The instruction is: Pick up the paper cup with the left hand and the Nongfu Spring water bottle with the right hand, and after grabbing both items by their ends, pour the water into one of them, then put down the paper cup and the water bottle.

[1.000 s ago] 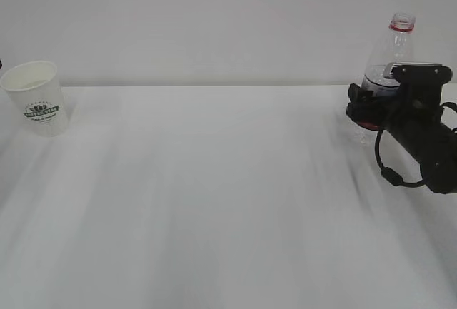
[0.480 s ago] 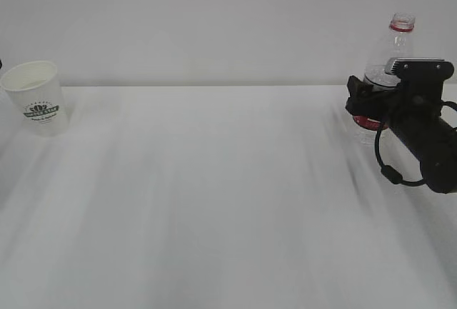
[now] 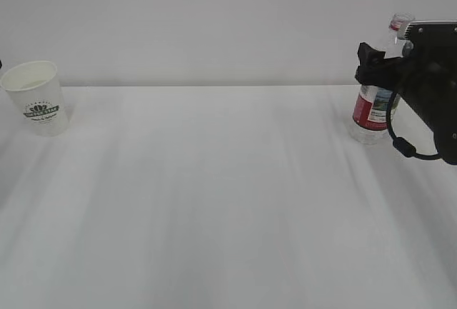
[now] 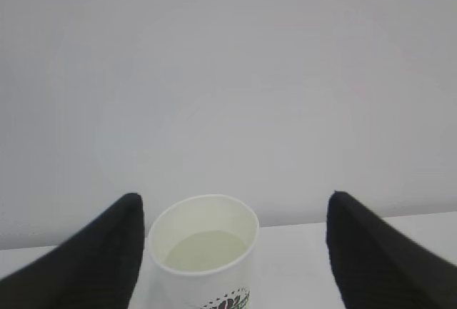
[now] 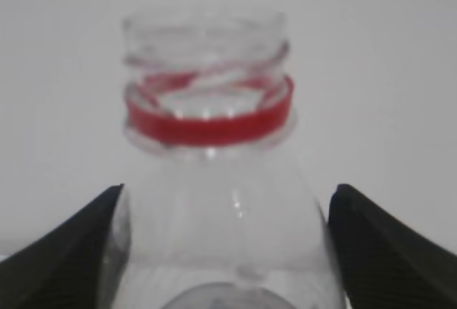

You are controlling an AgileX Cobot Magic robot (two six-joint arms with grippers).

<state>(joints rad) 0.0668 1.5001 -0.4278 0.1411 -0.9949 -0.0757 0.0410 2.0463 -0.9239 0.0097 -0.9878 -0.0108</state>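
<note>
On the white table's (image 3: pixel 228 202) far right, the black right hand (image 5: pixel 227 252) sits wide open around the clear red-ringed plastic bottle (image 3: pixel 374 102) (not gripping). Far left, the small white paper cup (image 3: pixel 37 98) stands ahead of and below the open black left hand (image 4: pixel 232 252).

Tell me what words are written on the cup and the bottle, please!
Paper cup: a dark green logo with small print under it, too small and blurred to read.
Water bottle: a red-and-white label with a picture on it; its writing is too blurred to read.
Left wrist view: only the top edge of the cup's logo shows, no letters.
Right wrist view: the bottle's red neck ring carries no words.
</note>
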